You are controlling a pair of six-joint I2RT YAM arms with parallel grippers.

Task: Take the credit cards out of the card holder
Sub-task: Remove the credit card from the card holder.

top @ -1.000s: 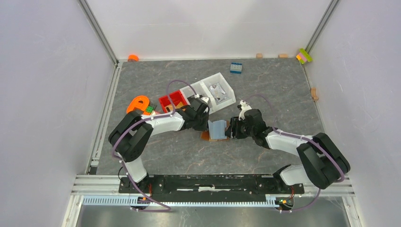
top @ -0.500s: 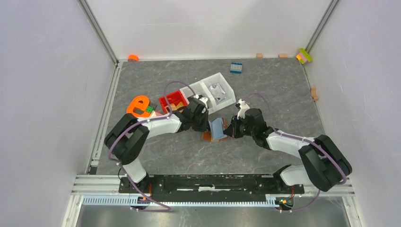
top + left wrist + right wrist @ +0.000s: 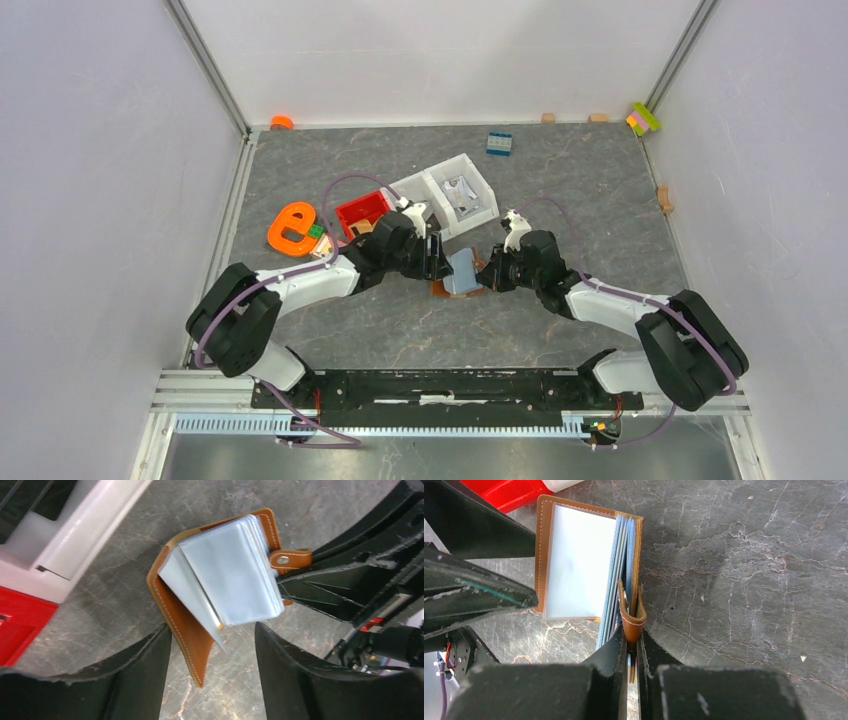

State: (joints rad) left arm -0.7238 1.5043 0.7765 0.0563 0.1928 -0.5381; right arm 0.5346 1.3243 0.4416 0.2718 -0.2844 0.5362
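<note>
While right gripper (image 3: 631,647) clamps the card holder (image 3: 182,625), left gripper (image 3: 212,632) gapes, sleeves (image 3: 230,575) clouding contents.

Holder (image 3: 187,625): tan-brown leather, with pale stitching along the edges.
Strap (image 3: 290,558): same tan, with a silver stud.
Sleeves (image 3: 235,575): pale blue-grey, cloudy, unpatterned.
Bench (image 3: 749,555): dark grey, marbled with pale veins.
Left tool (image 3: 212,665): matt black.
Right tool (image 3: 631,650): matt black.
Red bin (image 3: 20,625): plain red, off to the left tool's left.
White bin (image 3: 75,535): plain white, ahead of the left tool.
</note>
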